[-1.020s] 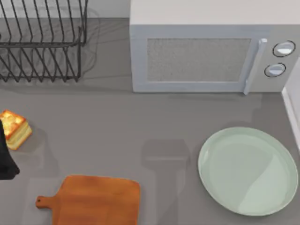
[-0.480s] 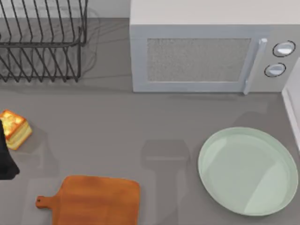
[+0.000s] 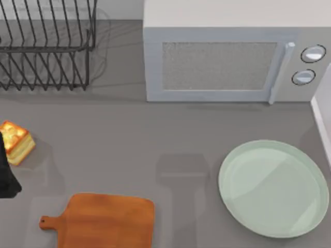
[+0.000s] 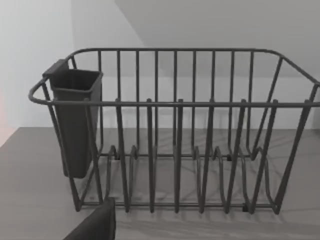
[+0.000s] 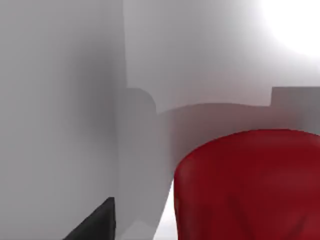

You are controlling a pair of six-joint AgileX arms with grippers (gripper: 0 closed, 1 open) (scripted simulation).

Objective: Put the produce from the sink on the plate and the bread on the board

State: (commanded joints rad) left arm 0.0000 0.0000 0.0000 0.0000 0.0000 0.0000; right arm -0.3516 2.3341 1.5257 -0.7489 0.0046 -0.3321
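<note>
Bread sat at the table's left edge, well behind the board, which lay along the front edge left of centre with its handle pointing left. Our left arm showed as a dark shape at that left edge, near the bread's near side; we could not tell how its fingers stood. Its wrist camera faced the wire dish rack in the back left corner. The microwave stood along the back edge. The plate lay bare near the front right corner. Our right wrist view had the produce close against pale walls; we could not tell that gripper's state.
</note>
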